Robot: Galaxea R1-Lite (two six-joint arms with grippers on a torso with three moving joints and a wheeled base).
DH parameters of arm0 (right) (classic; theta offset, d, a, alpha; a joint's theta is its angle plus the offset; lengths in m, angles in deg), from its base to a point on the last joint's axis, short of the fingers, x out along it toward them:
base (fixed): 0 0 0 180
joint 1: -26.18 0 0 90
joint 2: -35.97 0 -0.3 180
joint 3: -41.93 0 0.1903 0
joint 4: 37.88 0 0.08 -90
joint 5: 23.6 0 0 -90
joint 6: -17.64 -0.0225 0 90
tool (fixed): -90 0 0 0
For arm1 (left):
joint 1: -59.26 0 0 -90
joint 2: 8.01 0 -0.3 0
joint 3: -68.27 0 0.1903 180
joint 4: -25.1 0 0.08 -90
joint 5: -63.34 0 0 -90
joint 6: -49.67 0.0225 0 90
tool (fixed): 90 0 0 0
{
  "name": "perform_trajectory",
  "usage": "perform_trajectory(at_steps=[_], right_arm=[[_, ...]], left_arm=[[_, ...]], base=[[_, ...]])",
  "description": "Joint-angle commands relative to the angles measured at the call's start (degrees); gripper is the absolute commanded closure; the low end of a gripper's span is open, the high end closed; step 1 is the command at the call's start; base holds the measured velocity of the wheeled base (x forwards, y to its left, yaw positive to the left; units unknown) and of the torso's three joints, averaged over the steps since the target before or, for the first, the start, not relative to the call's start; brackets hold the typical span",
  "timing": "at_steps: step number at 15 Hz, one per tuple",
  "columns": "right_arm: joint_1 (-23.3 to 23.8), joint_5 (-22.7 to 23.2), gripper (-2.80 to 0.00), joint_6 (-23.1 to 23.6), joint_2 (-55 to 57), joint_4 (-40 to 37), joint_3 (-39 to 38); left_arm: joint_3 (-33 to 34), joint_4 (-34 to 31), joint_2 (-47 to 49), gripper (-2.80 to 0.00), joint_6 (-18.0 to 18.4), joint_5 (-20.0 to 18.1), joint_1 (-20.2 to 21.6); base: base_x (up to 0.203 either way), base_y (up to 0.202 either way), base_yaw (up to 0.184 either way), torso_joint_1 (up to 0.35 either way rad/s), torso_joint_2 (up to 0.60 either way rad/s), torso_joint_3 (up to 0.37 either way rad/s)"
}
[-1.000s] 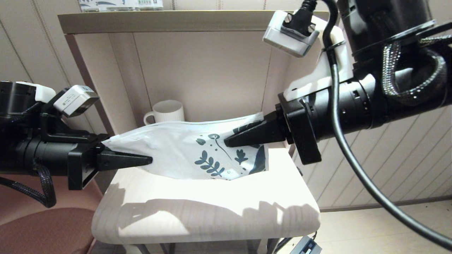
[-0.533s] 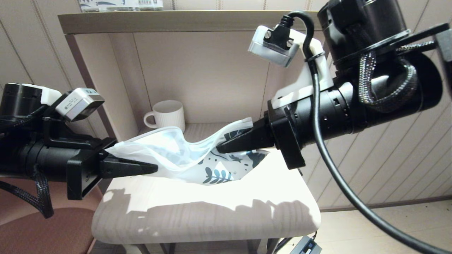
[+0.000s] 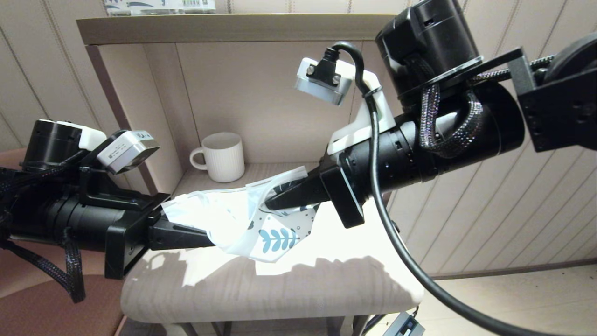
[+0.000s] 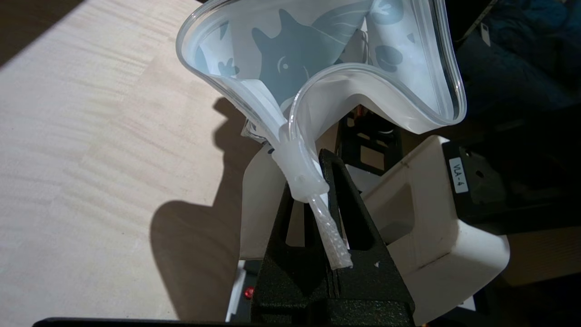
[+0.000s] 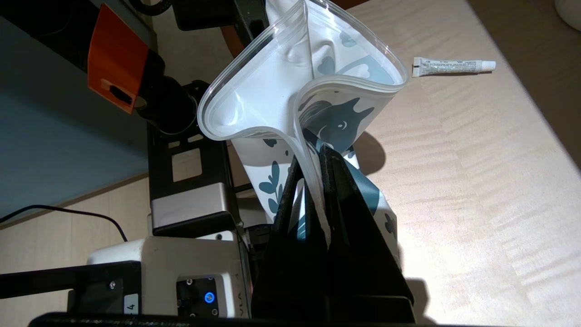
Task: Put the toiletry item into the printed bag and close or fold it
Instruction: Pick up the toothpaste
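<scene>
One bag [image 3: 242,219] up between two grippers, the left [image 3: 205,238] and the right [image 3: 273,203]. One small tube [image 5: 454,66] lying on one table [image 3: 280,289]. One mug [image 3: 224,156] at the far end, and one package [image 3: 158,5] atop one shelf [image 3: 224,28].

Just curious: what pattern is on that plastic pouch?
Blue-teal leaves and flowers on the white plastic zip pouch, clearest in the head view.

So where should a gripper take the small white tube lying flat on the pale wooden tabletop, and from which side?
Probably mid-body, from straight above, fingers straddling its width: the small white tube lies flat on the pale wooden tabletop, long and thin. Left gripper and right gripper are both shut on the printed plastic zip pouch, so one must release first.
</scene>
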Motion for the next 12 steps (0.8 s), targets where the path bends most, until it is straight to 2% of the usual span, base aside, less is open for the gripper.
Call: perform_trajectory(at_steps=[1, 4, 6, 7, 10, 12], right_arm=[[0.1, 0.2, 0.00, 0.1, -0.3, -0.3, -0.1], [0.7, 0.2, 0.00, 0.0, -2.0, -0.3, -0.7], [0.7, 0.1, 0.00, 0.1, -2.7, -0.3, -1.3], [0.7, 0.1, 0.00, 0.1, -2.9, -0.3, -1.4], [0.7, 0.1, 0.00, 0.2, -3.2, -0.3, -1.7], [0.8, 0.1, 0.00, 0.2, -3.9, -0.3, -2.2]], left_arm=[[-0.2, 0.0, 0.0, 0.00, 0.1, -0.3, 0.0], [-0.1, 0.0, -0.6, 0.00, 0.1, 2.5, 0.0], [0.0, 0.0, -0.7, 0.00, 0.3, 2.6, 0.0], [0.2, 0.0, -0.8, -2.80, 0.3, 2.7, 0.0], [0.3, 0.1, -1.2, -2.80, 0.3, 2.7, 0.0], [1.8, 0.1, -1.0, -2.80, 3.2, 2.6, 0.6]], base=[[0.000, 0.000, 0.000, 0.000, 0.00, 0.000], [0.000, 0.000, 0.000, 0.000, 0.00, 0.000], [0.000, 0.000, 0.000, 0.000, 0.00, 0.000], [0.000, 0.000, 0.000, 0.000, 0.00, 0.000], [0.000, 0.000, 0.000, 0.000, 0.00, 0.000], [0.000, 0.000, 0.000, 0.000, 0.00, 0.000]])
